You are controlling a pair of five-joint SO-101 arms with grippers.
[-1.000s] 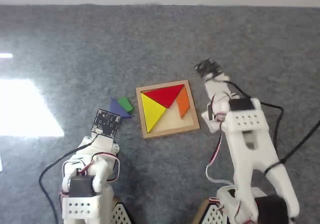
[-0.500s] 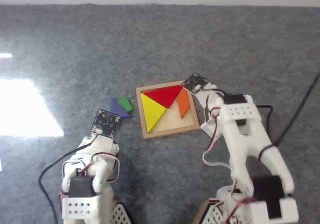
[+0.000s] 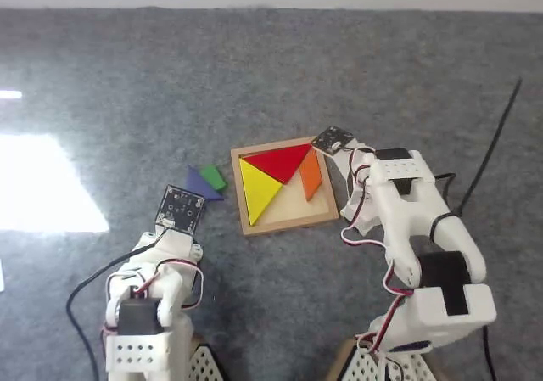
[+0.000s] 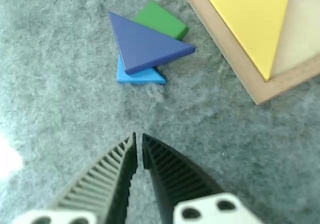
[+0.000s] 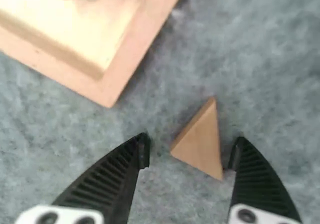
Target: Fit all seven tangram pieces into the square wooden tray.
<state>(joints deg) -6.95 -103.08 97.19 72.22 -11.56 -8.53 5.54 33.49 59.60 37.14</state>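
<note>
Tray (image 3: 291,226) position: we find the square wooden tray on the grey felt surface (image 3: 382,67) between the two arms. Three pieces lie inside it. The red triangle (image 3: 278,160) lies along the far side, the yellow triangle (image 3: 257,188) along the left side, and the orange piece (image 3: 311,177) against the right wall. The near right part of the tray floor is bare wood.

Loose pieces: we note a small stack on the felt just left of the tray. The dark blue triangle (image 4: 145,47) lies on top, partly covering the green piece (image 4: 161,20) and the light blue piece (image 4: 140,76). A wood-coloured triangle (image 5: 200,141) lies flat on the felt, near one corner of the tray but apart from it.

Left gripper (image 4: 138,144): its fingers are pressed together with only a thin slit between the tips, and they pinch nothing. It hangs over bare felt, near the stack but not touching it.

Right gripper (image 5: 190,146): its fingers are spread wide, one on each side of the wood-coloured triangle. We cannot tell whether either finger touches the piece. In the high view this arm's wrist is over the tray's far right corner.
</note>
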